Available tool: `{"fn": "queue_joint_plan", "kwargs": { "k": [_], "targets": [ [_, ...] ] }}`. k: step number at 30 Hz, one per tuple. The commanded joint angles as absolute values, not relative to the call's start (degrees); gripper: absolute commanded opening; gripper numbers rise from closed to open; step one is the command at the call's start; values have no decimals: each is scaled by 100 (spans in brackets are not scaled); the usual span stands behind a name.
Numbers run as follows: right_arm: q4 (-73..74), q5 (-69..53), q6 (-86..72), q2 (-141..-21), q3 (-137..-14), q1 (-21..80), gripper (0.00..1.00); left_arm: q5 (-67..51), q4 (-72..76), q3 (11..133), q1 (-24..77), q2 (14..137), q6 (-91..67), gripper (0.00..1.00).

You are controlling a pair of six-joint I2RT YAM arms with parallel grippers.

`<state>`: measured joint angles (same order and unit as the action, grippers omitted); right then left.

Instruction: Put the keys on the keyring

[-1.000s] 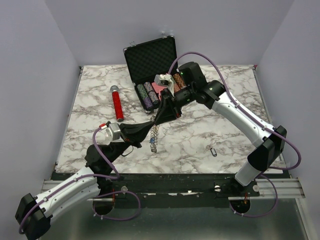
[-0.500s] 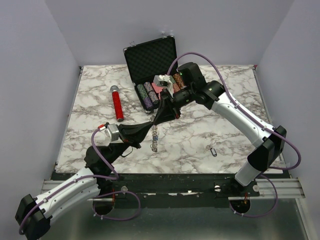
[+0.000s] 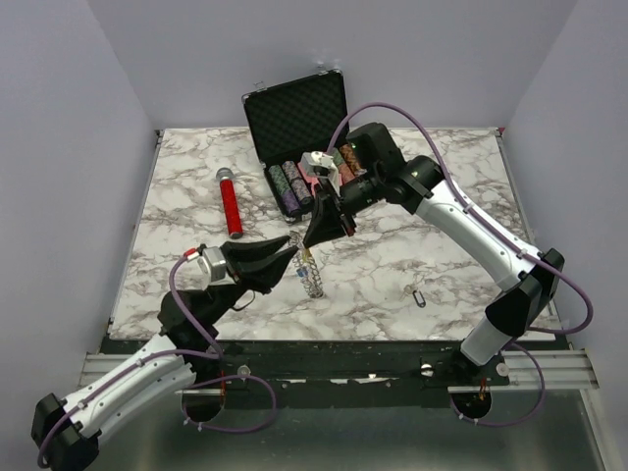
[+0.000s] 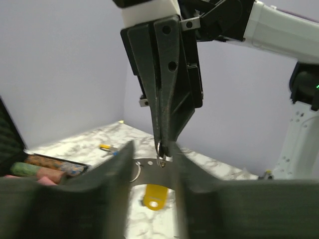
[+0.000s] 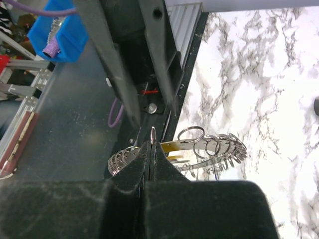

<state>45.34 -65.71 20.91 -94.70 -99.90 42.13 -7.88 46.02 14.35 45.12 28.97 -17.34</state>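
Note:
The keyring (image 3: 311, 276), a silver band fringed with small rings (image 5: 219, 148), hangs over the table's front middle. My right gripper (image 3: 316, 238) reaches down from above and is shut on one of its small rings (image 5: 152, 135). A key with a yellow tag (image 4: 155, 195) dangles from the band (image 4: 147, 166). My left gripper (image 3: 291, 247) is open just left of the keyring; its two blurred fingers (image 4: 114, 174) stand either side of the band. Another tagged key (image 3: 419, 296) lies on the marble to the right, also seen far off as a small key (image 4: 107, 148).
An open black case (image 3: 294, 113) with rows of poker chips (image 3: 291, 186) stands at the back. A red cylinder (image 3: 230, 203) lies to its left. The table's front edge (image 3: 334, 341) runs just below the keyring.
My left gripper has opened and drawn back a little to the left. My right gripper has closed fully on the small ring, and the keyring now hangs from it alone, slightly further right.

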Motion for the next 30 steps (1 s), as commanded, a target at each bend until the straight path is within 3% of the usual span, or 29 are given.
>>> {"fn": "queue_joint_plan", "kwargs": {
  "k": [1,6,11,15,23,30],
  "targets": [
    [5386,-6128,2802,-9413,-10292,4210,0,-949,3125,1880,4509,2120,-1460,59],
    [6142,-5328,3620,-9510,-10573,4262,0,-1081,1059,2609,4483,1661,-977,79],
    [6705,-4317,4148,-9694,-10784,4684,0,-1563,-841,3759,4482,2353,-370,82],
    [6934,-4035,4263,-9852,-11091,4772,0,-1836,-1450,4350,4482,3022,-62,83],
    [7128,-3674,4403,-9896,-11303,4781,0,-2478,-801,4000,4482,3375,439,64],
    [7163,-3805,4403,-9932,-11338,4799,0,-2365,289,3604,4482,3638,536,48]
  ]
}}
